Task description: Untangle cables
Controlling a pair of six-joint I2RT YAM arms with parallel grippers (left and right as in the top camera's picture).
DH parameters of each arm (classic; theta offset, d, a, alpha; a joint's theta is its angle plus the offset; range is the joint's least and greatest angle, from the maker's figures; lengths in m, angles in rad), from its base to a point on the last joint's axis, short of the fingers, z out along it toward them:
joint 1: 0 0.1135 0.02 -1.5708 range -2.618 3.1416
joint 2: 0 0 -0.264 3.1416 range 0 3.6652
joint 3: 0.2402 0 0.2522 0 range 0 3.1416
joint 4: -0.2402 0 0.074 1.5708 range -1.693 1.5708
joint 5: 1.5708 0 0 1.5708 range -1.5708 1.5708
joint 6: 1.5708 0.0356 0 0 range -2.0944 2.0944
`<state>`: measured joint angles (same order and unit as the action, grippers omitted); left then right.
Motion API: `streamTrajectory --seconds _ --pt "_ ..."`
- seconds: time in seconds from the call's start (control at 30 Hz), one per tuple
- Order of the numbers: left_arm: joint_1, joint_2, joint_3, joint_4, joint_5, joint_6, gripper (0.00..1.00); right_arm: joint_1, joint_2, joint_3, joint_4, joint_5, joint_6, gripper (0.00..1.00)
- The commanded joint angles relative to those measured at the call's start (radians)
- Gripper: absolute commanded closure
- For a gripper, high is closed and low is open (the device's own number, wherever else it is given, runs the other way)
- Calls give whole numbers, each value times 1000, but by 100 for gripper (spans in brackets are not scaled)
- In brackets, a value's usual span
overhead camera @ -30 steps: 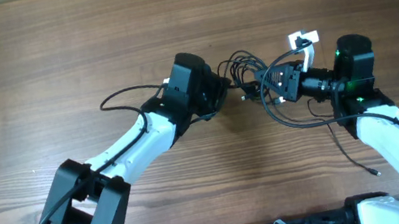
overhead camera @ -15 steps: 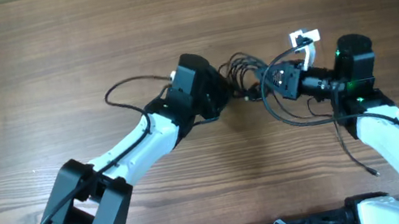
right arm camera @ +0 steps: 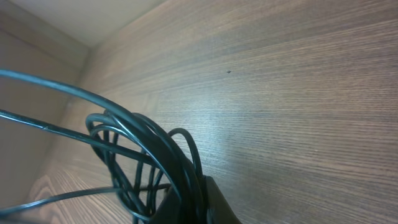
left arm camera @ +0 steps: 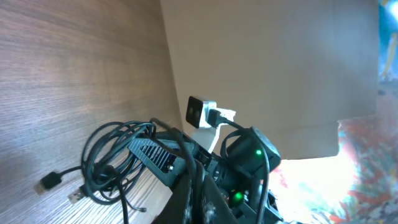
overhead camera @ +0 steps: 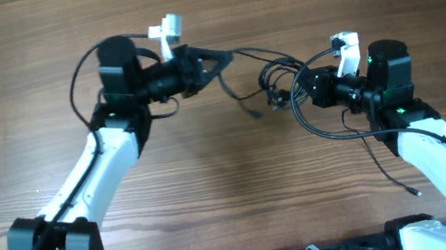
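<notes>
Several thin black plug-tipped cords are knotted in a loose bunch over the brown wooden table, between the arms. They look light, limp and snag-prone, best taken near a free plug end. The right gripper is clamped on the bunch; the left gripper is closed on some strands stretching away. No container shows.

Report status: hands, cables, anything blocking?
Left hand shut on some strands of the cables, strands taut to the tangle. Right hand shut on the tangle itself. Nothing else seen in the way.
</notes>
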<state>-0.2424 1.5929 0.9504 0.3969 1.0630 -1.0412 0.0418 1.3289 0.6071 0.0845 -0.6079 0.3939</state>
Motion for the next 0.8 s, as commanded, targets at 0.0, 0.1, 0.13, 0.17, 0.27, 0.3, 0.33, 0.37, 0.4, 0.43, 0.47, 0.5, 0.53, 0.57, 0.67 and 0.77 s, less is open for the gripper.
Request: streamTrajectory --seconds 0.0,0.1,0.13,0.17,0.27,0.3,0.33,0.37,0.4,0.43,0.47,0.5,0.53,0.57,0.67,0.77 --pt "135 -50 19 49 41 -76 96 -35 18 -24 -33 209 2 96" --pt "232 -50 19 53 26 -135 96 -35 18 -24 -24 276 2 95" --pt "257 -50 19 24 -5 -154 96 -34 18 -24 -14 266 1 96" --pt "272 -50 19 -16 -46 -158 96 -34 18 -24 -2 244 1 95" --pt "290 -50 18 -195 -224 -158 87 -34 18 -24 45 134 1 95" --pt "288 -50 18 -238 -258 -157 77 -34 18 -24 61 100 2 95" --pt "282 -50 18 -292 -294 -157 70 -34 18 -24 74 71 2 96" --pt "256 -47 18 -351 -325 -155 61 -34 17 -24 94 22 3 96" --pt "232 -43 18 -358 -325 -142 52 -34 17 -24 103 2 14 95" --pt "206 -40 18 -357 -326 -142 48 -34 17 -24 110 -2 38 95" --pt "177 -38 18 -357 -330 -142 47 -34 17 -24 115 -1 57 95" --pt "145 -37 18 -357 -340 -142 46 -34 17 -24 119 0 56 95" --pt "111 -37 18 -357 -352 -146 44 -34 17 -24 121 1 50 95" --pt "75 -37 18 -357 -363 -154 41 -34 17 -24 121 4 50 95" --pt "-47 -37 18 -388 -442 -207 32 -34 17 -24 117 -5 51 96" --pt "-151 -37 18 -523 -586 -317 28 -34 17 -24 105 -53 54 95"
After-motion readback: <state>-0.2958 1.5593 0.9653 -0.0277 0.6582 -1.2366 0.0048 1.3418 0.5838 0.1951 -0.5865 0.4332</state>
